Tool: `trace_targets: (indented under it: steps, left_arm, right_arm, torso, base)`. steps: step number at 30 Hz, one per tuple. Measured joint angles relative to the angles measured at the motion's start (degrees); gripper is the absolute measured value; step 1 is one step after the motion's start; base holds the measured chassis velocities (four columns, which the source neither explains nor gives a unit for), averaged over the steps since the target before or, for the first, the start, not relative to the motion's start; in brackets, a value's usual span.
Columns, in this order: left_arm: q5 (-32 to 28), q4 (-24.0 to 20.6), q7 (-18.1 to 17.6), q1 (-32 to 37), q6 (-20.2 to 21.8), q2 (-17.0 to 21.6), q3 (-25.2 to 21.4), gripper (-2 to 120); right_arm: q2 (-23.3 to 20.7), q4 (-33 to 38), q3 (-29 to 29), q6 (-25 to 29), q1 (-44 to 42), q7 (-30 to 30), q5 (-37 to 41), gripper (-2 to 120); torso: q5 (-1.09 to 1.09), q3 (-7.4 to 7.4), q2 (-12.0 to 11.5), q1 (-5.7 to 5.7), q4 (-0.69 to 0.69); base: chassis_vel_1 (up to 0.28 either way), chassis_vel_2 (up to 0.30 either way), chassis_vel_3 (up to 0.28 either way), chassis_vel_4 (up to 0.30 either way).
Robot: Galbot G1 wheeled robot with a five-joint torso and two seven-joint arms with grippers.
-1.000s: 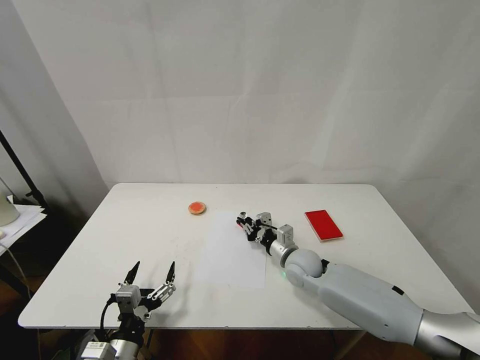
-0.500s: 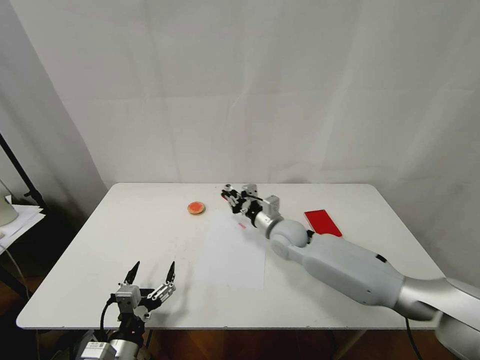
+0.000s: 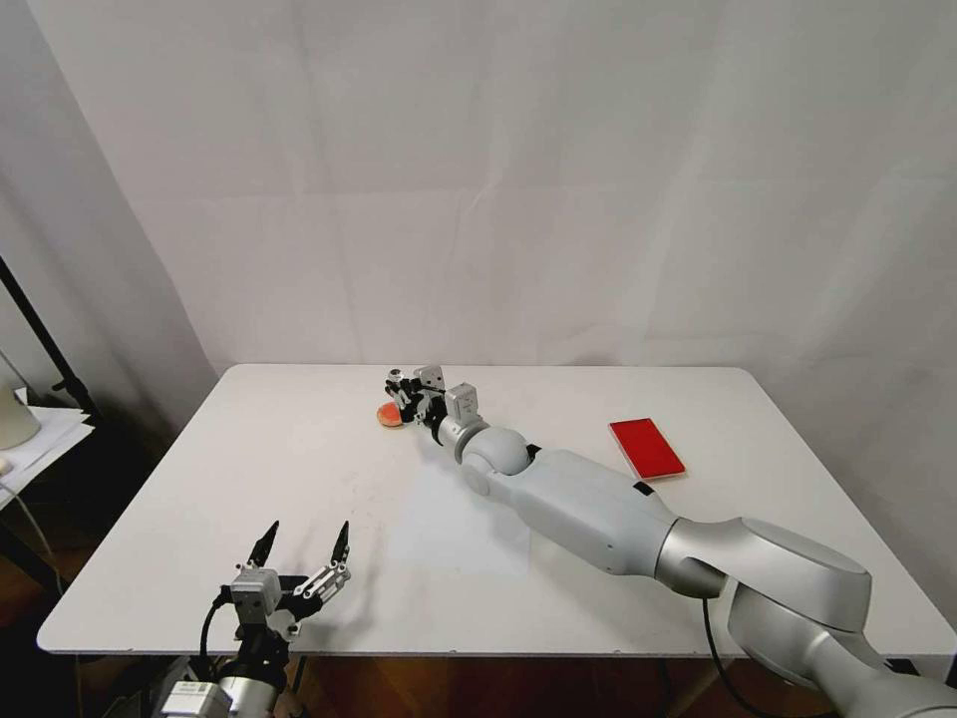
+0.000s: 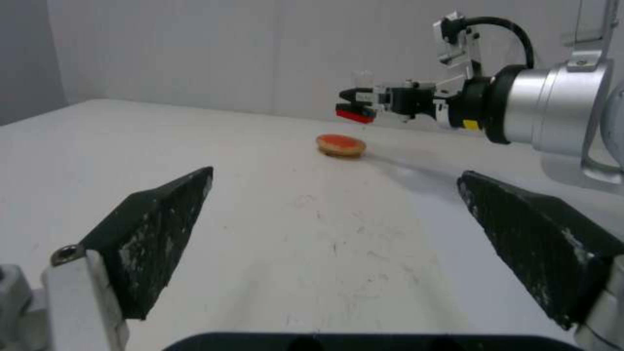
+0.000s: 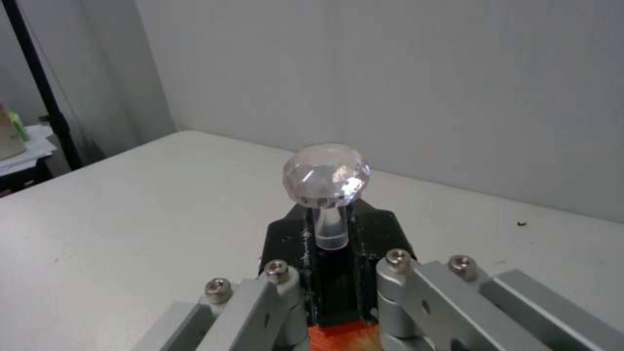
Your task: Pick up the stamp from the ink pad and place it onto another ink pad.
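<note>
**Holding the stamp above the round pad**

Gripping the stamp (image 3: 397,379) by its black base, the right gripper (image 3: 403,395) is stretched far across the white table (image 3: 249,469), with its arm lying diagonally from the near right corner toward the far middle. In the left wrist view the right gripper (image 4: 356,102) is level and clear of the surface, its jaws clamped on the stamp (image 4: 361,92), whose red underside faces down and whose clear knob stands upright above the jaws. In the right wrist view the faceted knob of the stamp (image 5: 327,175) rises on its short stem between the two black fingers (image 5: 286,234), which press against the base from either side.

Another ink pad (image 3: 389,416), the small round disc with an orange-red centre, lies on the table just below and slightly nearer than the right gripper's tip; in the left wrist view this disc (image 4: 341,145) sits apart from the stamp, with a visible gap of air between them. The ink pad (image 3: 646,448), flat, red and rectangular, lies well to the right of the gripper, off to the far side of the right forearm.

The left gripper (image 3: 302,546) hovers at the near left edge of the table, its two dark fingers (image 4: 153,234) spread wide with nothing between them, well apart from the round disc ahead of it.
</note>
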Motion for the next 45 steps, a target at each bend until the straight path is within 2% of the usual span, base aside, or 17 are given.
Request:
trace_targets:
  steps: [8,45]
  left_arm:
    - [0.00,0.00,0.00,0.00,0.00,0.00,0.00,100]
    - [0.00,0.00,0.00,0.00,0.00,0.00,0.00,100]
  right_arm:
    - [2.67,-2.70,-0.06,0.77,-0.73,-0.65,-0.34,9]
    - [4.23,-6.62,2.23,2.32,-2.54,-2.01,-1.67,9]
  torso:
    - [0.00,0.00,0.00,0.00,0.02]
    - [0.00,0.00,0.00,0.00,0.01]
  base:
    - [0.000,0.000,0.000,0.000]
    - [0.000,0.000,0.000,0.000]
